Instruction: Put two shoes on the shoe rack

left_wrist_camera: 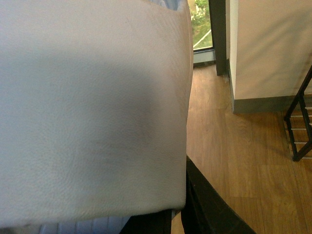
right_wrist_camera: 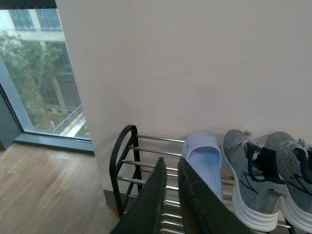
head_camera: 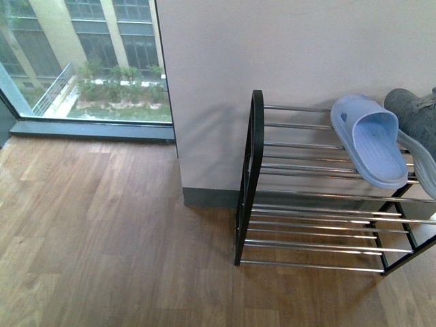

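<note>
The two shoes, grey mesh sneakers with white soles, stand side by side on the top tier of the shoe rack (right_wrist_camera: 156,139), one (right_wrist_camera: 248,180) next to a blue slipper and the other (right_wrist_camera: 292,170) at the frame's edge. In the front view only one grey shoe (head_camera: 415,116) shows, at the right edge above the rack (head_camera: 253,170). My right gripper (right_wrist_camera: 171,165) is shut and empty, hovering in front of the rack near the slipper. A pale surface hides part of my left gripper (left_wrist_camera: 178,214), which is shut and holds nothing. Neither arm appears in the front view.
A light blue slipper (head_camera: 378,146) (right_wrist_camera: 204,156) lies on the top rods beside the sneakers. A pale leather-like surface (left_wrist_camera: 92,107) fills most of the left wrist view, with a corner of the rack (left_wrist_camera: 290,136) beyond. White wall (head_camera: 293,48) stands behind, a window (head_camera: 82,61) at left, wood floor (head_camera: 102,238) in front.
</note>
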### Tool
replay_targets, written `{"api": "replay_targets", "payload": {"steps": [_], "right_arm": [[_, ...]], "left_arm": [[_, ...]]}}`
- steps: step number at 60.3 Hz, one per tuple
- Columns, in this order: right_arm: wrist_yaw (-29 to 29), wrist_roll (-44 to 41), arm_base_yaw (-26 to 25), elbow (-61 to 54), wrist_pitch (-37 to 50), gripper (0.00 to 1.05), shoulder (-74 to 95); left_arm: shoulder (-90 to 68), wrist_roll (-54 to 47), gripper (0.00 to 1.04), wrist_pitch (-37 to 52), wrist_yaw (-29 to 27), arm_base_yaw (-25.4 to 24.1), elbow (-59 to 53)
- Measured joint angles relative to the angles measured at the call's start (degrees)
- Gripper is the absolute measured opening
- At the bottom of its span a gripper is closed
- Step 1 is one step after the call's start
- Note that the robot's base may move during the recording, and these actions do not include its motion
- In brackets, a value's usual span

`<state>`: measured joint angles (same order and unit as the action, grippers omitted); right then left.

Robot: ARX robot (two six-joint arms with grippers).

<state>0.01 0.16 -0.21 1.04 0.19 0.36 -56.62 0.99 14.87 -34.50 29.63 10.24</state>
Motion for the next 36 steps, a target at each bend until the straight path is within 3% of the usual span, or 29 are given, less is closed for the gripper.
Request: {"api": "replay_targets", "payload": {"steps": [13,21,27,36], "right_arm": [[-0.13,-0.02,0.0,0.0,0.0,0.62,-0.04],[-0.22,0.0,0.0,0.0,0.0,0.83,-0.04],[-0.22,0.0,0.0,0.0,-0.02,0.97,-0.07],[-0.2,-0.02,0.0,0.0,-0.04,0.95,-0.09]], "left_arm": [[0.0,0.0,0.02,0.0,0.0,0.0,0.0],[0.0,0.0,0.02,0.0,-0.2,-0.11,0.0],[0.0,0.0,0.02,0.0,0.02,-0.09,0.0],[0.0,0.0,0.02,0.0,-0.02,-0.11,0.0]]}}
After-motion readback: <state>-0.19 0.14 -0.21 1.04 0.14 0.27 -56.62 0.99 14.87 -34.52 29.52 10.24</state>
